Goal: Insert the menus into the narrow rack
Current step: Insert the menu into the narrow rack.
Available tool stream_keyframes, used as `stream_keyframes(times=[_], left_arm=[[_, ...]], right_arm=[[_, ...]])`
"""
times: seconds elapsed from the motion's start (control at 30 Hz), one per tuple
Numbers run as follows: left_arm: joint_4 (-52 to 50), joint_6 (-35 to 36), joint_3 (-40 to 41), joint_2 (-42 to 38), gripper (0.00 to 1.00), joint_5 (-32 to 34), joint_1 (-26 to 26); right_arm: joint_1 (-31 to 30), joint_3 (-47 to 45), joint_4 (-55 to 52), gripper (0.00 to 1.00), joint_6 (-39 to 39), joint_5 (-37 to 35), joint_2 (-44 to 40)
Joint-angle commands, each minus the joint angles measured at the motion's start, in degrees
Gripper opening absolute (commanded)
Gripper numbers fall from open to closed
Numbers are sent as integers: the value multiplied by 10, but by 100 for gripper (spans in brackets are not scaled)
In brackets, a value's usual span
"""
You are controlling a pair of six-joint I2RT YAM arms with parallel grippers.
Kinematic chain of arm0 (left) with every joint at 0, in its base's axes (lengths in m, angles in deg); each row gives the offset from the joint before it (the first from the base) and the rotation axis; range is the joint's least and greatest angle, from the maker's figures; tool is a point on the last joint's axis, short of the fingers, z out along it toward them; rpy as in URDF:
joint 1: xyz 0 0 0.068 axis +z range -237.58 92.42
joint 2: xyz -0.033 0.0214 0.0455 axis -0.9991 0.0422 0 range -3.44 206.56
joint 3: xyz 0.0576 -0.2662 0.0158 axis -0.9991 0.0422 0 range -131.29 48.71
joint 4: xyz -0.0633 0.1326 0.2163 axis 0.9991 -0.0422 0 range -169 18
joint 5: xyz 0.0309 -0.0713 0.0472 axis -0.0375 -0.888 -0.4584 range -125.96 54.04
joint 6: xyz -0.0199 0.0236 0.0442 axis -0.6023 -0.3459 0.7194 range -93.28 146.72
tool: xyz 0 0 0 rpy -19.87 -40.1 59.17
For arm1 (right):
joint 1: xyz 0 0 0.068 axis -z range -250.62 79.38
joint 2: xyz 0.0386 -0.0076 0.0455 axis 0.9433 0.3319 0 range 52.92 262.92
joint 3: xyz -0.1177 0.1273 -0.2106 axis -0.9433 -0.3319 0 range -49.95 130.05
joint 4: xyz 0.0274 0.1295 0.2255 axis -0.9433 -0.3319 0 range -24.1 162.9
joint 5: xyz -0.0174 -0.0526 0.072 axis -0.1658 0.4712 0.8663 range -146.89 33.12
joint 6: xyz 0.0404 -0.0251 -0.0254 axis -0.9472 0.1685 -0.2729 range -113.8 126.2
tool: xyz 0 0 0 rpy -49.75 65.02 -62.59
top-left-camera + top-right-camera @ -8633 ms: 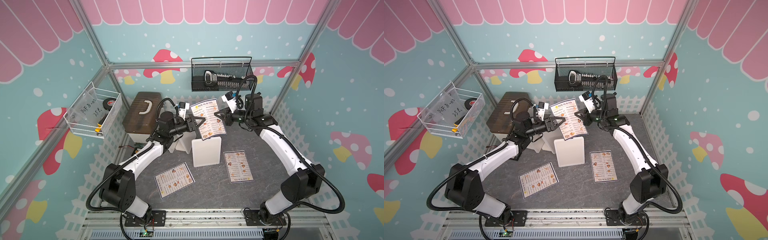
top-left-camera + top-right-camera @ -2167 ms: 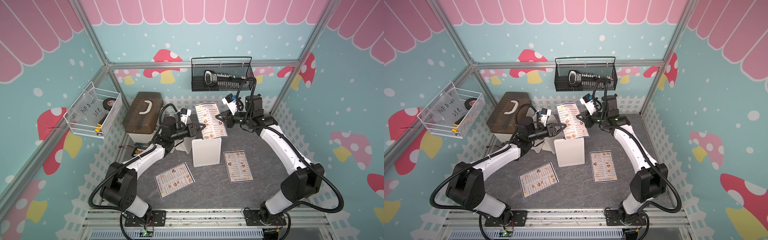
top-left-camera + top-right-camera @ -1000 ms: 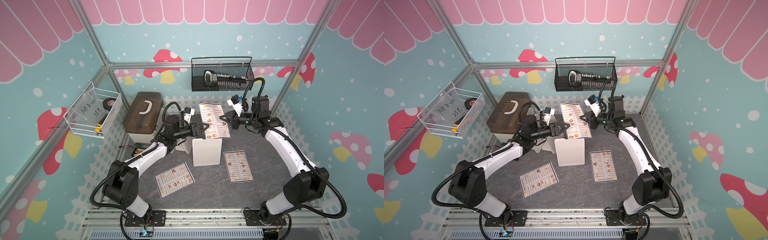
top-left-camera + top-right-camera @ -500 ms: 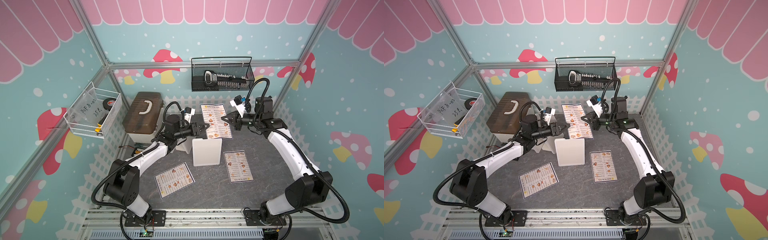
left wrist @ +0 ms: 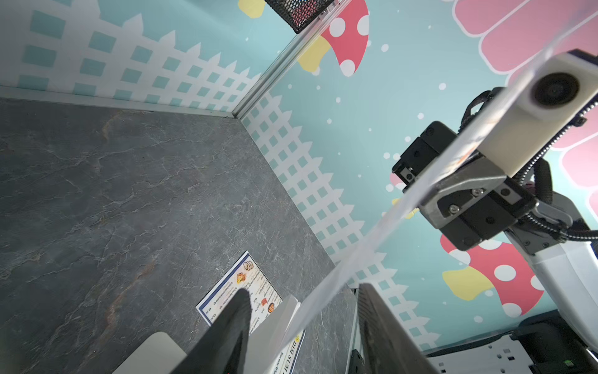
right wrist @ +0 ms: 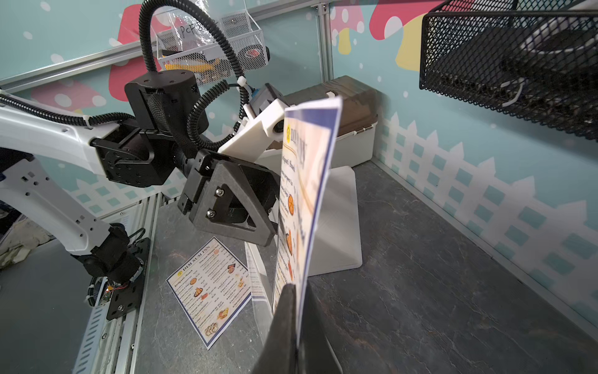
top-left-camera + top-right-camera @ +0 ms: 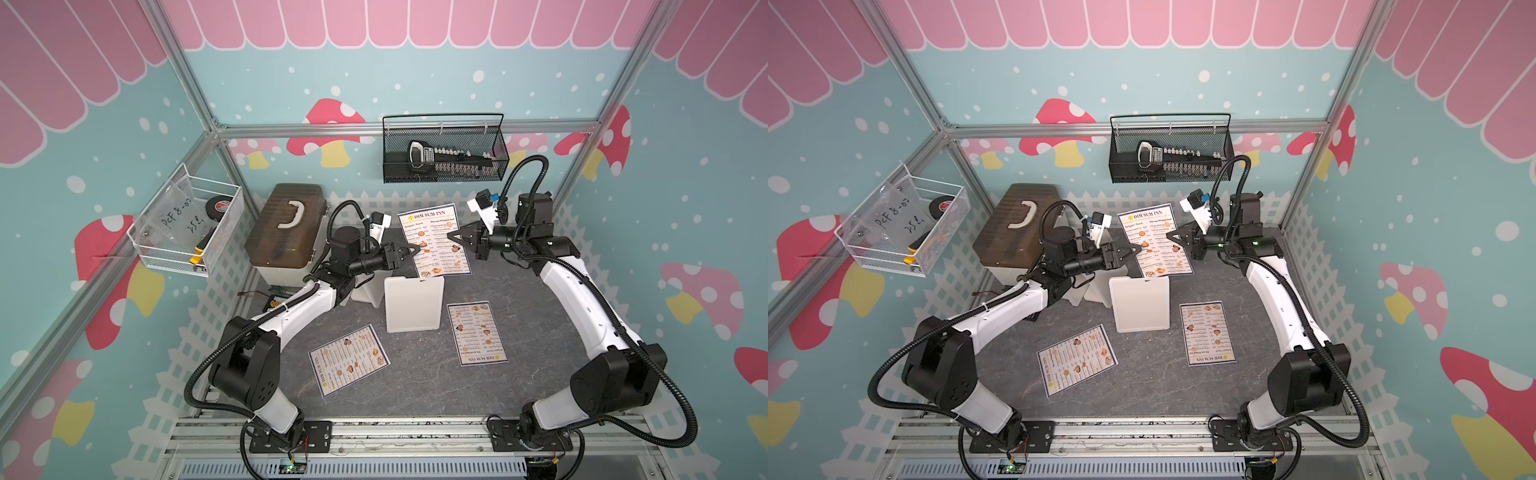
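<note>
My right gripper (image 7: pixel 451 237) (image 6: pixel 296 291) is shut on the right edge of one menu (image 7: pixel 434 241) (image 7: pixel 1154 241) (image 6: pixel 307 181), which it holds upright just above the white narrow rack (image 7: pixel 412 305) (image 7: pixel 1139 307). Whether the sheet's bottom edge is in the slot I cannot tell. At the sheet's left edge my left gripper (image 7: pixel 415 249) (image 5: pixel 303 289) stands open, one finger on each side and neither pressing. Two more menus lie flat on the grey table: one front left (image 7: pixel 348 359) (image 6: pixel 210 285), one right of the rack (image 7: pixel 476 332) (image 5: pixel 255 281).
A brown toolbox (image 7: pixel 286 232) stands at the back left, and a smaller white stand (image 7: pixel 365 291) sits under my left wrist. A black mesh basket (image 7: pixel 444 153) hangs on the back wall. A white wire basket (image 7: pixel 187 224) hangs on the left wall.
The held menu has shifted slightly right and stands straighter over the rack. The right arm has moved right. My left gripper followed the sheet's edge, its jaws a little wider than before.
</note>
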Motion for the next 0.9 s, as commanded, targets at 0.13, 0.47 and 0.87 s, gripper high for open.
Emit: stream_keyframes(times=[0.13, 0.47, 0.87], left_arm=[[0, 8, -18, 7, 53, -13, 3], [29, -1, -10, 4, 53, -15, 4], [55, -12, 5, -6, 51, -18, 10]], right_arm=[[3, -2, -5, 0, 21, 31, -2], [2, -1, -10, 0, 21, 40, 16], [2, 4, 8, 0, -5, 48, 37]])
